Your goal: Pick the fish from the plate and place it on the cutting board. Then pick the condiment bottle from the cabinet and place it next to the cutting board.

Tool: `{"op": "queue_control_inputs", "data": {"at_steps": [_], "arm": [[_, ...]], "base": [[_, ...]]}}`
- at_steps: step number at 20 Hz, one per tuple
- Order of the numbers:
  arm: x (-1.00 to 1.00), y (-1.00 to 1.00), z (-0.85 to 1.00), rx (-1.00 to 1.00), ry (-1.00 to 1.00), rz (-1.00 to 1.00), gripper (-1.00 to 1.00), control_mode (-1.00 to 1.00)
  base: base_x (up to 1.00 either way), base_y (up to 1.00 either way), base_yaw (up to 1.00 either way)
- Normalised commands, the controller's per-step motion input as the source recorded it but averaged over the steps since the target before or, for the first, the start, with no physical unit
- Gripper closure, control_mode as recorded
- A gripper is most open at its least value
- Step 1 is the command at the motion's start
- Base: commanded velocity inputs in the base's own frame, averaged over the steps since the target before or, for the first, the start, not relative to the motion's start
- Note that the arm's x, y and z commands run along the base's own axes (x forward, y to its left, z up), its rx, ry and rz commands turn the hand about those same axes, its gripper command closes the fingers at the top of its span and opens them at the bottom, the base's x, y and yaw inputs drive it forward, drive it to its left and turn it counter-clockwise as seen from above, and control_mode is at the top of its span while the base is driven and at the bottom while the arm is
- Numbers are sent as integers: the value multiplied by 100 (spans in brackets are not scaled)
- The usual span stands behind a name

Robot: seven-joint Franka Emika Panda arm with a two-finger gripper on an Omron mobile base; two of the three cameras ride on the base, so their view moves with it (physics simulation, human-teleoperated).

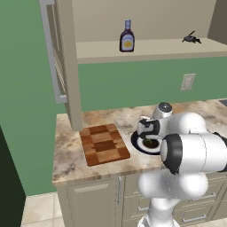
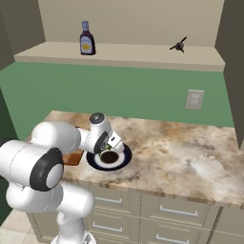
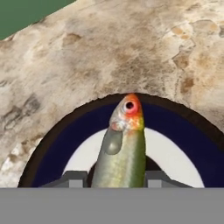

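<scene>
Place: a rendered home kitchen.
Surface (image 1: 71,150): marbled stone top sitting over beige drawers (image 2: 157,209) with metal handles.
Cabinet (image 1: 71,57): hanging open above, its shelf carrying a condiment bottle (image 1: 127,37).
Wall (image 2: 119,95): showing green paint and a pale outlet (image 2: 195,99).
Cookware: a cutting board (image 1: 104,144) and a plate (image 2: 109,159) lying out.

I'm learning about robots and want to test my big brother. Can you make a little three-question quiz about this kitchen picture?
1. True or false: the fish lies between the gripper's fingertips, over the plate.
2. What stands on the cabinet shelf with the condiment bottle? A) a cup B) a small dark spiky object C) a bowl
3. Fill in: the cutting board holds ____ so far.

Key: 1 true; 2 B; 3 nothing
</scene>
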Motion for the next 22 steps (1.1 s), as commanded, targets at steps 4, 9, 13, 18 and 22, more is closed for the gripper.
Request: {"op": "queue_control_inputs", "data": {"at_steps": [4,9,13,18,22], "arm": [[0,17,2,0,0,0,100,-100],[0,21,0,0,0,0,100,-100],[-2,23,0,0,0,0,100,-100],[-2,24,0,0,0,0,100,-100],[-4,27,0,0,0,0,100,-100]], "base": [[0,0,0],[0,0,0],[0,0,0],[0,0,0],[0,0,0]]}}
